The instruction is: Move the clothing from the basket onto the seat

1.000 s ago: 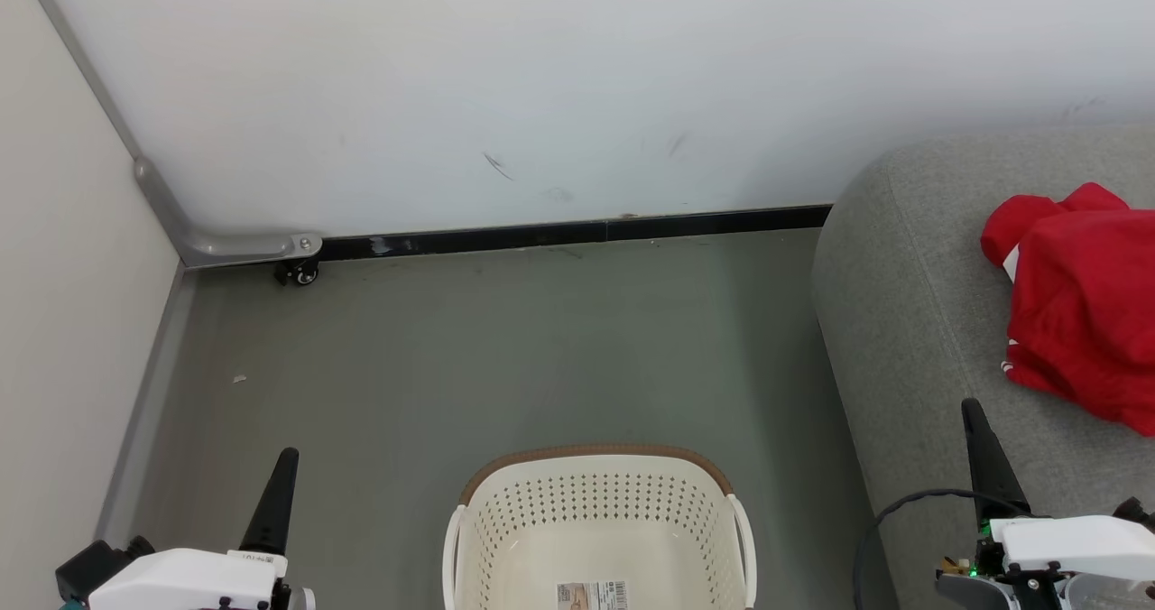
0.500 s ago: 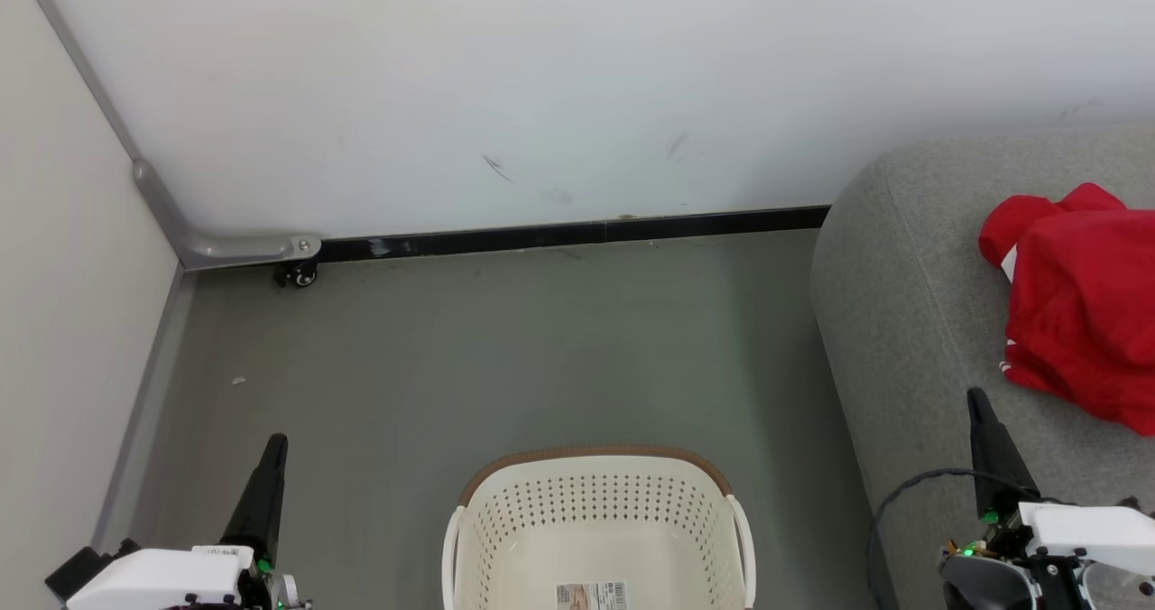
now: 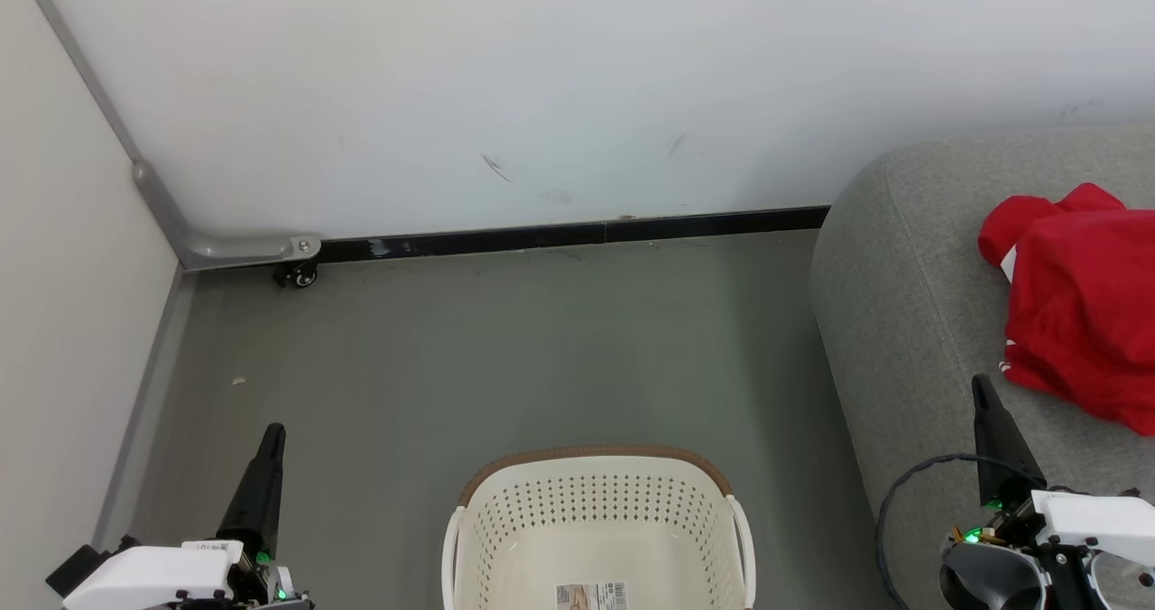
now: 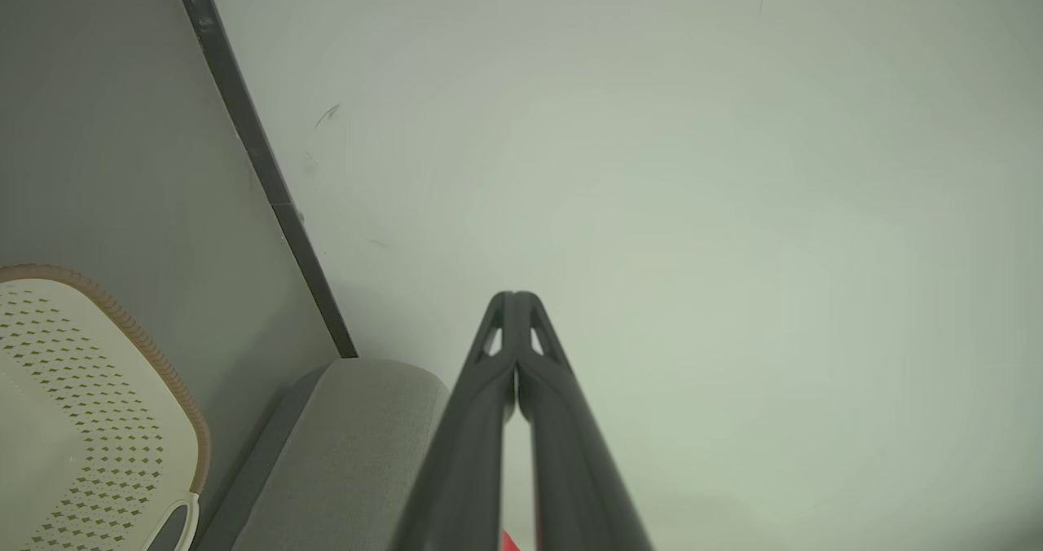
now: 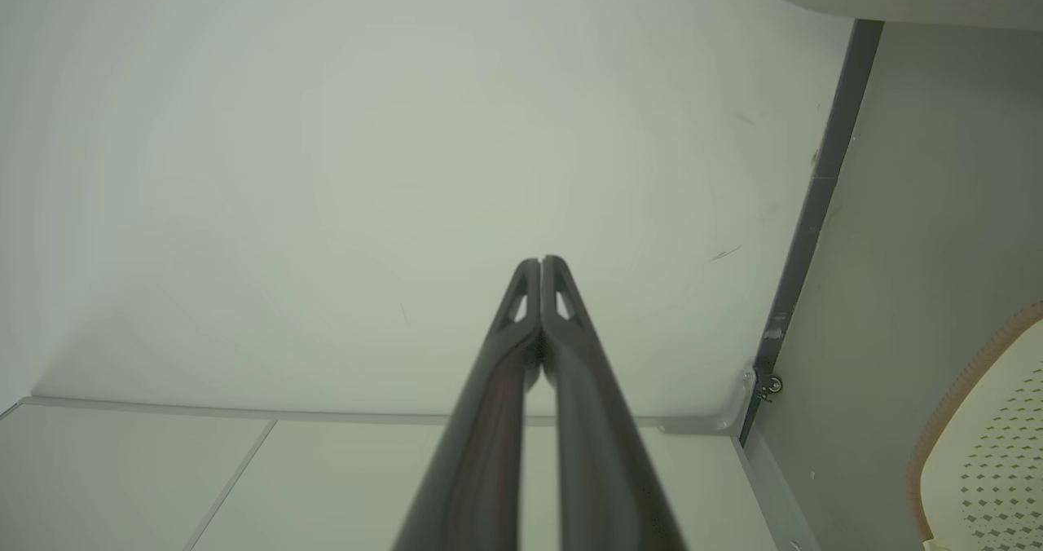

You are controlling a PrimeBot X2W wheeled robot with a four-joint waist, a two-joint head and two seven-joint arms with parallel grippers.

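The red clothing [image 3: 1078, 299] lies bunched on the grey seat [image 3: 911, 321] at the right edge. On the floor at bottom centre stands the cream basket [image 3: 595, 502] with a brown rim; nothing lies inside but a barcode sticker on its floor. My left gripper [image 3: 273, 431] is shut and holds nothing, left of the basket. At the lower right, over the seat's front, my right gripper [image 3: 977, 383] is also shut and bare. The left wrist view shows the shut left gripper [image 4: 515, 297], the basket [image 4: 98, 404] and the seat [image 4: 350, 445]. In the right wrist view the right gripper [image 5: 540, 262] points at the wall.
A white wall [image 3: 541, 87] with a black skirting strip [image 3: 577, 231] closes the back. A pale panel [image 3: 63, 303] with a grey rail and a small caster [image 3: 302, 274] bounds the left. Grey floor [image 3: 505, 348] lies between panel and seat.
Both grippers have crept a little further up the head view, the left one also drifting left. Basket, clothing and seat have stayed put.
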